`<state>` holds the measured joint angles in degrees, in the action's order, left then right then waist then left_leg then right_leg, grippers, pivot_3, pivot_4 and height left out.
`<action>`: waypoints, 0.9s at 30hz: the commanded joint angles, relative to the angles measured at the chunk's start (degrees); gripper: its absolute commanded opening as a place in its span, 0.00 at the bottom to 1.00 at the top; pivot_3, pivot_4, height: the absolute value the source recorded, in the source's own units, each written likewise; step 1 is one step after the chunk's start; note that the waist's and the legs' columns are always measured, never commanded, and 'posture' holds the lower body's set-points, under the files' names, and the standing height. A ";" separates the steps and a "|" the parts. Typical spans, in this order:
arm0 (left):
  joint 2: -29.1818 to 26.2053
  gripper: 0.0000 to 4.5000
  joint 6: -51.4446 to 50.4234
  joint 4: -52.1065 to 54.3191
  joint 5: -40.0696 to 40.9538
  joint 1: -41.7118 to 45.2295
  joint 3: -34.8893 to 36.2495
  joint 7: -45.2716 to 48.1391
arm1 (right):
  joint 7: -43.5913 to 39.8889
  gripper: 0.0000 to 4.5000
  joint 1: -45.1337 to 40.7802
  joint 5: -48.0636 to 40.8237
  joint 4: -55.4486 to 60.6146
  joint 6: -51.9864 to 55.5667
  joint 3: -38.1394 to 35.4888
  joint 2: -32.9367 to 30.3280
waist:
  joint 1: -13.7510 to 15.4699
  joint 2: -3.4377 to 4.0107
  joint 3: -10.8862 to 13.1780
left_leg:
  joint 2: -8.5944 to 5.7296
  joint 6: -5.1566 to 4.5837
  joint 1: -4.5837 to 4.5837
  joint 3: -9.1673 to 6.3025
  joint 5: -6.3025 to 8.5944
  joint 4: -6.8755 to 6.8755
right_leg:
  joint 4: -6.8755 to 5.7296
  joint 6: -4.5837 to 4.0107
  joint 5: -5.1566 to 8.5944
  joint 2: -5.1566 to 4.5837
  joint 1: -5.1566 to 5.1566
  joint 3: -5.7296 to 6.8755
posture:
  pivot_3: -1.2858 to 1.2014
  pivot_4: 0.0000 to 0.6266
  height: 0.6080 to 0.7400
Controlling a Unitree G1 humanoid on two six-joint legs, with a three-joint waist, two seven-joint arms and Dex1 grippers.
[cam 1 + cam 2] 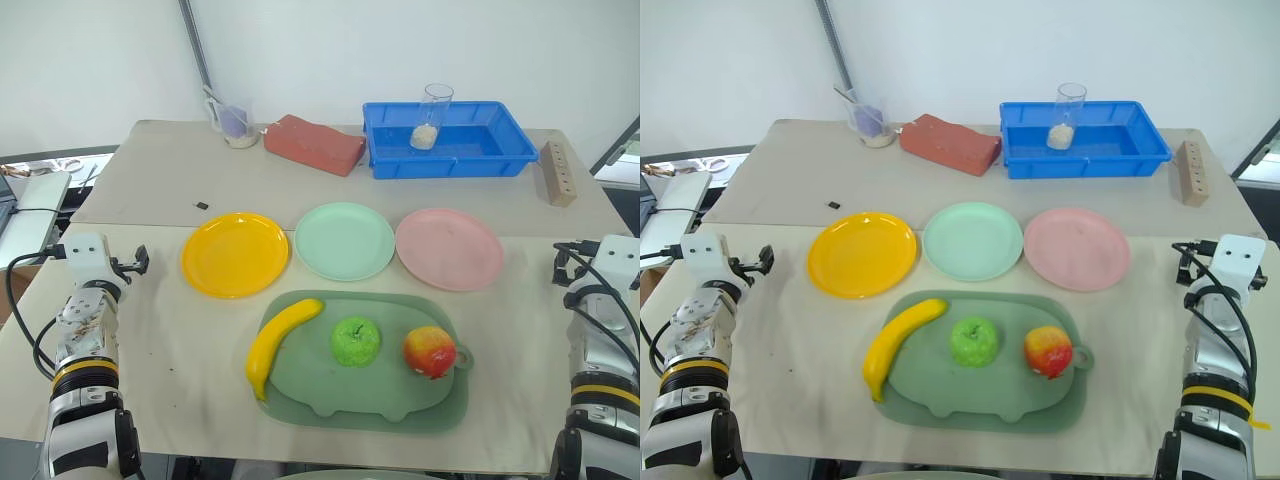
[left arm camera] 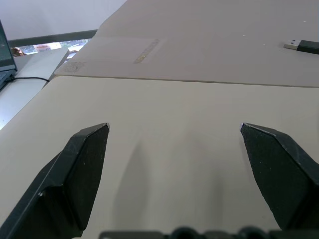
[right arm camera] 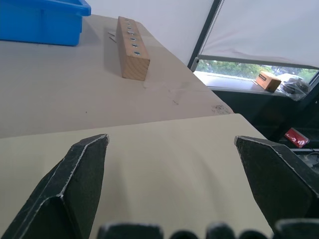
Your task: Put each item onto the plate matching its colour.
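Observation:
A yellow banana (image 1: 278, 340), a bright green apple (image 1: 355, 341) and a red-and-yellow apple (image 1: 430, 351) lie side by side on a dull-green mat (image 1: 365, 402) at the table's near middle. Just behind the mat stand three empty plates in a row: yellow (image 1: 235, 254), mint green (image 1: 344, 241) and pink (image 1: 449, 249). My left gripper (image 2: 174, 127) hovers open over bare table at the far left, well away from the fruits. My right gripper (image 3: 171, 138) is open too, at the far right edge, holding nothing.
At the back sit a red brick-like block (image 1: 313, 144), a blue tray (image 1: 450, 164) holding a clear cup (image 1: 432, 115), and a small cup (image 1: 235, 125) at back left. A wooden block with holes (image 1: 558, 172) lies at back right. A small black stick (image 1: 202, 205) lies behind the yellow plate.

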<state>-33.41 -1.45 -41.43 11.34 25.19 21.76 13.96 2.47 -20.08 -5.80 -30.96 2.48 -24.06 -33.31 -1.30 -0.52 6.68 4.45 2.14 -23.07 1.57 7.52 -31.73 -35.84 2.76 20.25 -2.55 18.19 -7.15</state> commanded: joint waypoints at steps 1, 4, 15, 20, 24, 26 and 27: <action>-1.94 1.00 0.39 3.26 0.51 0.33 1.04 0.37 | 0.27 1.00 -1.20 -0.20 1.02 -1.14 -1.20 -1.45 | -0.02 0.00 0.00 | 0.00 0.00 0.00 0.00 0.00 0.00 | 0.00 0.00 0.00 0.00 0.00 0.00 | 0.52 0.24 1.00; -3.50 1.00 -0.63 7.85 2.17 0.23 1.03 4.60 | -0.78 1.00 -1.10 -0.15 1.40 -0.99 -1.08 -2.35 | -0.04 -0.02 0.01 | 0.00 0.00 -0.03 0.00 0.00 0.00 | 0.00 0.00 0.00 0.00 0.00 0.00 | 0.52 0.24 1.00; -9.15 1.00 -19.23 47.61 13.66 -7.12 -13.09 31.71 | -31.51 1.00 -6.07 -8.62 13.64 3.91 7.82 -7.38 | -0.80 0.33 0.05 | 0.01 0.01 -0.13 0.04 -0.01 0.00 | -0.02 -0.01 0.00 0.02 -0.11 -0.04 | 0.52 0.24 1.00; -13.26 1.00 -31.49 63.55 19.69 -12.00 -19.89 38.29 | -48.76 1.00 -2.19 -24.44 37.12 20.93 13.61 -10.19 | -1.15 0.34 0.11 | 0.05 0.00 -0.25 0.03 0.00 0.01 | 0.02 0.00 0.00 0.07 -0.05 -0.04 | 0.52 0.24 1.00; -15.74 1.00 -34.80 67.39 19.66 -14.27 -23.85 40.86 | -52.92 1.00 1.30 -35.30 53.81 32.61 17.31 -12.17 | -1.03 0.09 0.31 | 0.10 -0.01 -0.14 0.01 0.02 0.03 | 0.03 -0.03 0.01 0.08 -0.06 -0.04 | 0.52 0.24 1.00; -15.89 1.00 -34.82 66.34 16.56 -13.71 -26.79 40.41 | -53.55 1.00 2.29 -37.62 59.82 35.07 19.59 -12.30 | -0.71 0.01 0.36 | 0.11 0.00 -0.08 -0.01 0.03 -0.02 | 0.07 -0.08 0.04 0.04 0.07 0.02 | 0.52 0.24 1.00; -15.90 1.00 -34.52 65.87 15.32 -13.46 -27.79 40.27 | -53.55 1.00 2.48 -38.27 61.57 35.93 20.23 -12.27 | -0.54 -0.02 0.38 | 0.11 0.04 -0.09 -0.01 0.06 -0.03 | 0.10 -0.10 0.06 0.01 0.08 0.03 | 0.52 0.24 1.00</action>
<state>-48.54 -36.31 23.93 28.58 10.73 -5.05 54.45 -50.57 -17.29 -41.45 26.29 36.68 -3.77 -44.67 -1.84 -0.54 7.05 4.55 2.25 -23.19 1.56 7.62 -31.76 -35.67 2.64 20.33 -2.57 18.29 -7.12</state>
